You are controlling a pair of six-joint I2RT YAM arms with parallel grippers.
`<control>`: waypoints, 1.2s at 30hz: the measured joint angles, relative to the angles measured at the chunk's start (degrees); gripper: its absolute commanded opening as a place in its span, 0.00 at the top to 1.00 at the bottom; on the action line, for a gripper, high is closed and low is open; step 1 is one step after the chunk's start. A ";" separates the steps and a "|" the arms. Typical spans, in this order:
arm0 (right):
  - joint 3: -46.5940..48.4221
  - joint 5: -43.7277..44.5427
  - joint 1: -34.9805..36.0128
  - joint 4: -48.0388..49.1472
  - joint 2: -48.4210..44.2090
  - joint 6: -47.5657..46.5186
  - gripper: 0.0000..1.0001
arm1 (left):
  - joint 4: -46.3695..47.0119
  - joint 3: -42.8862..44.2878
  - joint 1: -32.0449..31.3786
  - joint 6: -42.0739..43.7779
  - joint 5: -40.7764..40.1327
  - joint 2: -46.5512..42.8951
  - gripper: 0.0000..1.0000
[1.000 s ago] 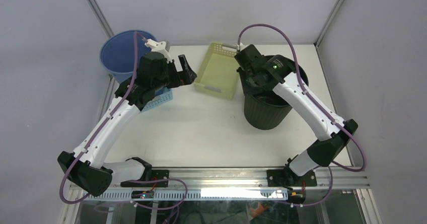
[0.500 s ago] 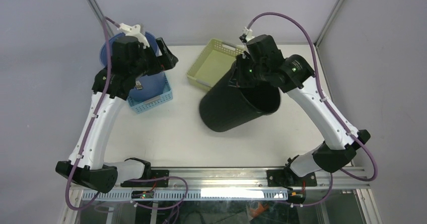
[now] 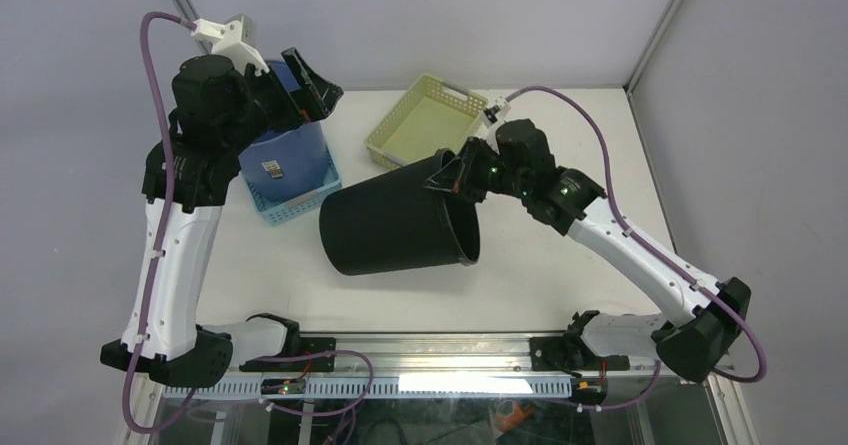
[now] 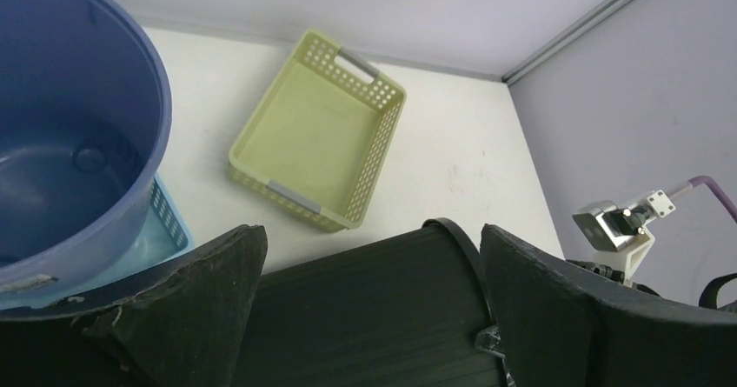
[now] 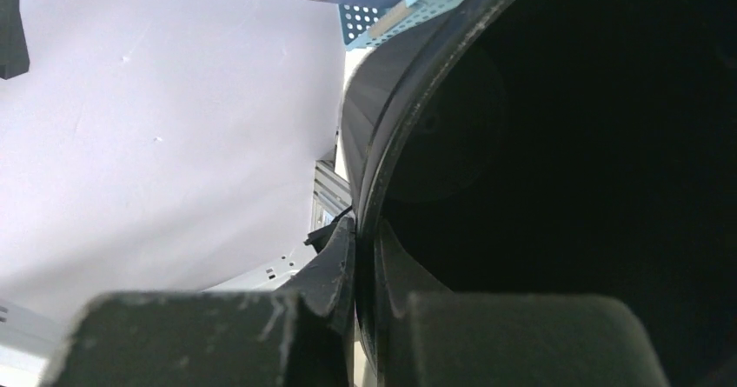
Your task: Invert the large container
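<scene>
One hand on it: right hand (image 3: 453, 177) clamps the rim of the large container (image 3: 390, 227), axis near level, mouth toward the right edge of the worktop (image 3: 560, 265), base leftward; left hand (image 3: 312, 83) gapes wide, far-left corner.

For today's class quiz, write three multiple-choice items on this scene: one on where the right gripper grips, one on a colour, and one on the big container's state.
1. Where does the right gripper grip the black container?
A. its rim
B. its base
C. mid-wall

2. What colour is the empty basket beyond it?
A. red
B. yellow-green
C. black

3. How does the container lie?
A. upright
B. fully inverted
C. tipped on its side

Answers:
1 A: the right wrist view shows the gripper shut on the rim.
2 B: that colour shows in both the top and left wrist views.
3 C: from above its wall is seen lengthwise, with the mouth facing sideways.
</scene>
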 measured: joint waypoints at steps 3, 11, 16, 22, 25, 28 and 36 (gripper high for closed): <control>-7.72 0.07 -0.22 5.51 -3.65 4.26 1.00 | -0.15 -2.29 0.00 -0.04 0.48 0.26 0.01; -18.16 1.68 -0.96 7.04 -12.74 8.02 0.71 | 0.96 -10.54 0.00 -0.11 3.87 -0.17 0.01; -19.41 7.08 -0.98 -1.29 -15.78 4.76 0.51 | 1.53 -21.53 0.00 -0.59 6.23 -2.05 0.01; -18.01 11.96 -1.03 -10.23 -15.76 0.44 0.45 | 1.03 -30.21 0.00 -1.81 9.01 -3.93 0.01; -13.77 14.69 -1.03 -14.91 -14.43 -2.03 0.47 | 1.03 -31.54 0.00 -2.12 10.05 -5.42 0.01; -9.90 16.94 -1.03 -19.06 -12.63 -4.00 0.49 | 0.90 -31.85 0.00 -2.23 10.71 -6.60 0.01; 0.15 19.34 -0.66 -28.81 -6.08 -6.97 0.57 | -1.60 -35.69 0.00 -4.39 8.17 -8.17 0.01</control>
